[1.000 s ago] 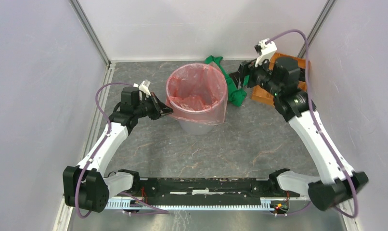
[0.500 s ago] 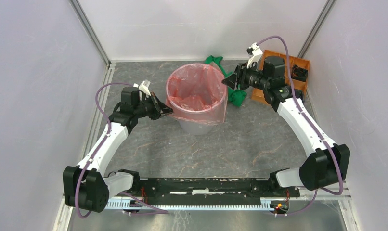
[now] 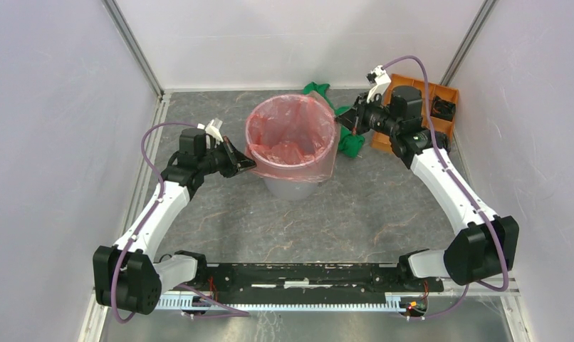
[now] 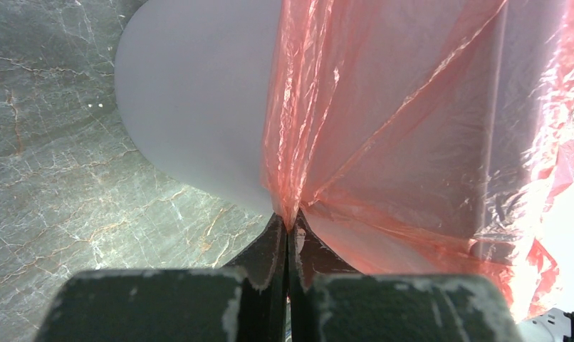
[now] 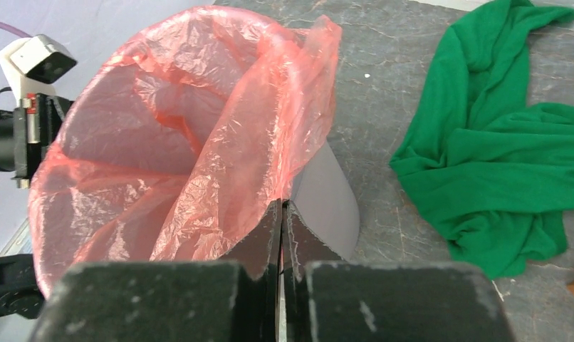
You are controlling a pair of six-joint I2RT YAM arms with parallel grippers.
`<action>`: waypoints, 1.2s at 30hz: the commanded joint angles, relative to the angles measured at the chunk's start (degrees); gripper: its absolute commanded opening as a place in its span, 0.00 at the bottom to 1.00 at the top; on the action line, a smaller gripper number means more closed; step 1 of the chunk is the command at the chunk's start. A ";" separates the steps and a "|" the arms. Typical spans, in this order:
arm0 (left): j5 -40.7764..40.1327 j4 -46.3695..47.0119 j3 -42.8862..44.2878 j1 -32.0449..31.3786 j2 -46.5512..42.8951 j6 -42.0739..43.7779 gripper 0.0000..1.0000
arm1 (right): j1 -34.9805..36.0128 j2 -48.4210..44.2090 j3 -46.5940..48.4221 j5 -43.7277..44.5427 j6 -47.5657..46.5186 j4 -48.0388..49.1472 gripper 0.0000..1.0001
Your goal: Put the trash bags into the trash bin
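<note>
Upright round light-grey plastic bin [image 3: 291, 187], mouth up, lined by wrinkly translucent red-orange film bag [image 3: 291, 132], left gripper [image 4: 288, 222] pinching its film, right gripper [image 5: 281, 208] clamped on the opposite edge, crumpled green cloth [image 5: 498, 185] beside it.

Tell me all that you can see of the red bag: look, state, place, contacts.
The bag is thin, translucent red-orange film, wrinkled and glossy. It lines the grey bin, mouth open, its edge folded over the rim and hanging outside, more film bunched inside. The left gripper is shut on a fold at one side; the right gripper pinches a fold at the opposite side.
</note>
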 commanded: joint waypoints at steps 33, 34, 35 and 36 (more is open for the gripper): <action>-3.35 11.00 -10.40 0.20 5.56 -1.97 0.02 | 1.04 4.60 -20.42 7.07 -5.34 15.55 0.02; -3.49 11.49 -10.54 0.20 5.96 -2.02 0.02 | 1.14 5.17 -20.81 6.91 -5.49 16.53 0.02; -3.58 11.88 -10.83 0.20 6.31 -2.06 0.02 | 1.24 6.09 -21.22 6.63 -5.59 17.19 0.03; -3.62 12.07 -10.91 0.15 6.73 -2.08 0.02 | 1.21 7.04 -21.10 6.13 -5.60 17.10 0.03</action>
